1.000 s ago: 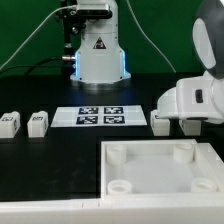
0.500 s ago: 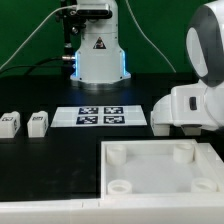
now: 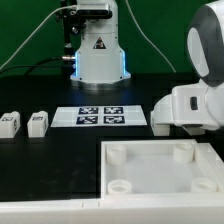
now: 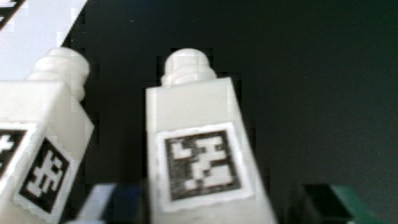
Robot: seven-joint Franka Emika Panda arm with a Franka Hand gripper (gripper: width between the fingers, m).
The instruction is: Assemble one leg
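In the wrist view a leg, a white block with a black-and-white tag and a round peg at its far end, lies on the black table between my gripper's two fingers. The jaws are open and stand on either side of the leg, with a gap on each side. A second leg lies right beside it. In the exterior view my gripper is low over the table at the exterior view's right, behind the white panel; the white hand hides the legs there. Two more legs lie at the left.
The marker board lies in the middle of the table. The robot's base stands behind it. The large white panel with round corner sockets fills the front right.
My hand has come down a little toward the table at the exterior view's right, then held still. The legs at the left and the panel have not moved.
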